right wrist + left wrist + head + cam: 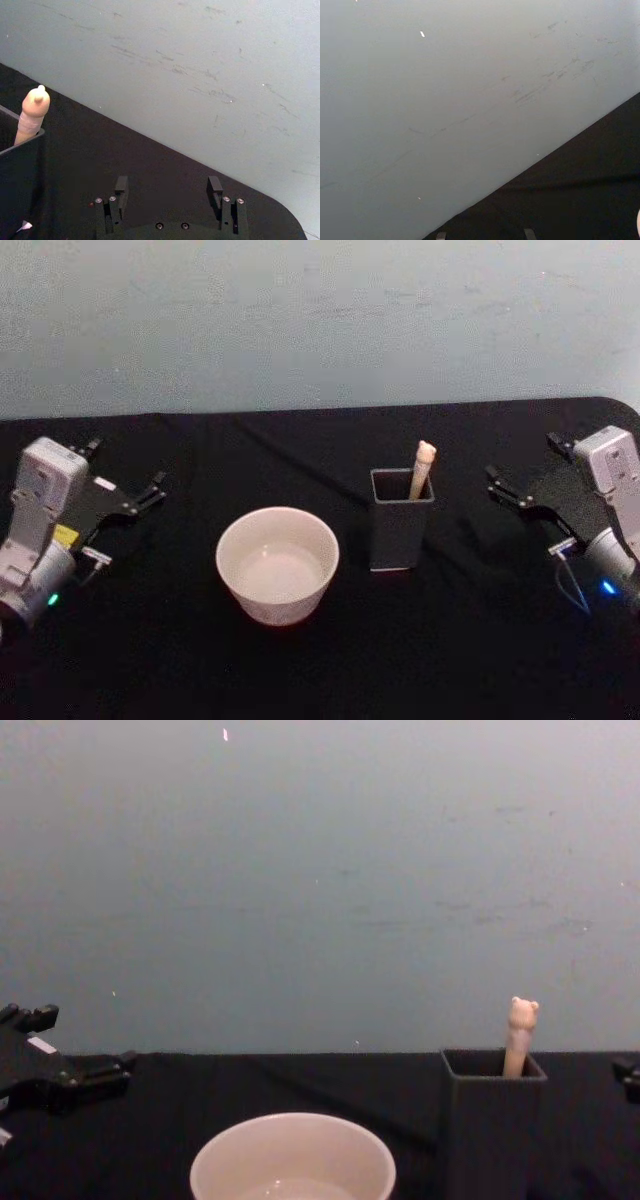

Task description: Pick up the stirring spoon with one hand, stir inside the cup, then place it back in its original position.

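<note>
Presently, step in hand: the first reach, nothing lifted yet.

1. Table (pixel 470 660), black-clothed. Both claws hover well above it, well apart, one at each end.
2. Cup (pixel 270 608), cream-white and wide. It stands beyond the holder from the right claw, and between the two claws. Judged an easy target for stirring, though the spoon must be lifted fully out of the holder before it is carried across.
3. Holder (pixel 395 535), dark grey, square and upright. It stands inward of the right claw, between that claw and the cup. Its walls rise close about the spoon, so the fingers should probably close above the rim, not inside it.
4. Spoon (pixel 424 462), the task's piece. It stands in the holder and leans into the corner on the right claw's side. The beige bear-topped handle pokes out above the rim; the shaft and bowl are hidden inside. Advice: grip the exposed handle, draw it straight up, and note the corner for the return.

Pose.
- Right claw (pixel 522 464), on the wrist with the blue light. It sits level with the holder and angles inward toward it, fingers (pixel 121 186) spread wide and holding nothing. It is the nearer claw to the spoon and the likelier one to take it.
- Left claw (pixel 126 468), off to the cup's far side. Its fingertips show apart, it is empty, and it is judged idle.
</note>
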